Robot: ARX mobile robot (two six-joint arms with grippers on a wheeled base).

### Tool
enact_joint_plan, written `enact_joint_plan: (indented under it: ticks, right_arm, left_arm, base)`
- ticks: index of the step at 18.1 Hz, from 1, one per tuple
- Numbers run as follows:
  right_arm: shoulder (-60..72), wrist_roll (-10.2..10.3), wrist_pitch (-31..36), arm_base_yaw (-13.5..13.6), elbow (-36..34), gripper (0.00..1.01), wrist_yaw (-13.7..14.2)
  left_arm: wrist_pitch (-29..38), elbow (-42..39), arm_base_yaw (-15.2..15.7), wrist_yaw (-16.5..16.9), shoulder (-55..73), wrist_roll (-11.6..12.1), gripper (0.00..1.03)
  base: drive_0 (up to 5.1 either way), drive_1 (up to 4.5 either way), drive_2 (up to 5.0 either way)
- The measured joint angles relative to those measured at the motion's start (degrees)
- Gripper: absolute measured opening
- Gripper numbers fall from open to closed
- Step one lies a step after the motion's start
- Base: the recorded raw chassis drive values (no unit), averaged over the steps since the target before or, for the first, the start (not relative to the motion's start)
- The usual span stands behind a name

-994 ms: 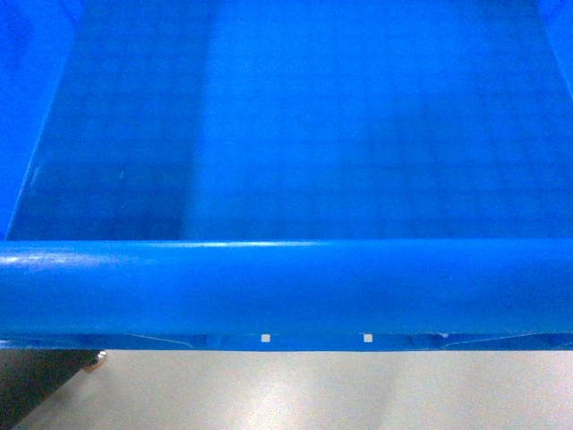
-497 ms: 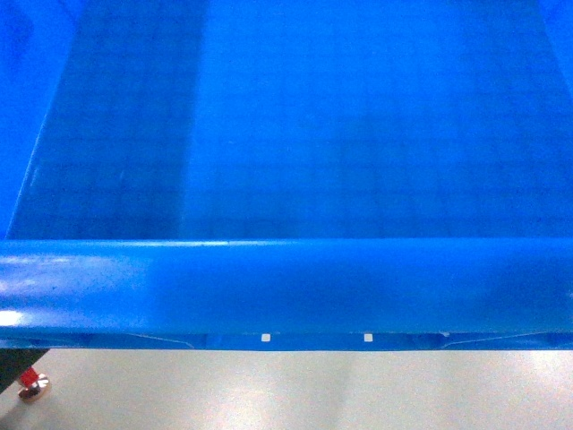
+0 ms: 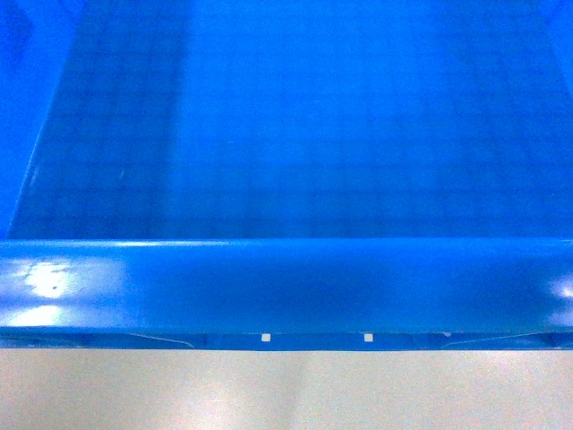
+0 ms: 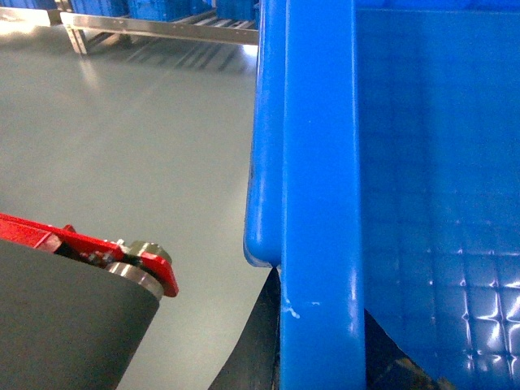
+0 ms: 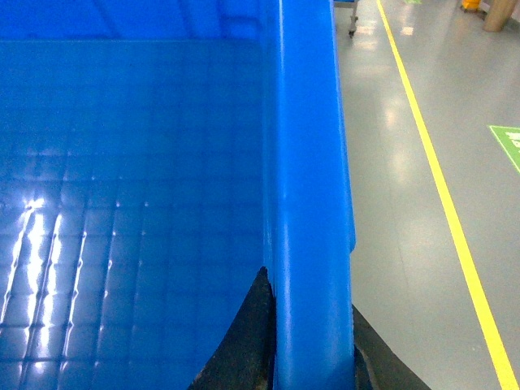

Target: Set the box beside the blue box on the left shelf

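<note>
Blue box (image 3: 286, 134): you see each side rim clamped between dark fingers (image 4: 252, 349), left and right (image 5: 244, 341).

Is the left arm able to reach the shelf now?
Probably not. The left gripper is clamped on the box rim, and the shelf stands far off across open floor. The base would likely have to drive closer first.

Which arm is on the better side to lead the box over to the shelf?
Left, probably. Both arms clamp the box by its rims, but the shelf shows only past the left gripper; beyond the right gripper lies floor with a yellow line.
</note>
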Motion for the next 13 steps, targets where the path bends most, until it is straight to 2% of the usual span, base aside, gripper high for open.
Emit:
enact_joint_plan:
  ticks: [13]
  right_arm:
    - [0.0,0.0,-0.02,0.0,0.0,0.1,0.0]
  left_arm:
    - [-0.02,0.0,0.0,0.0,0.0,-0.02,0.07]
  base:
    - [-1.5,-1.55,-1.5]
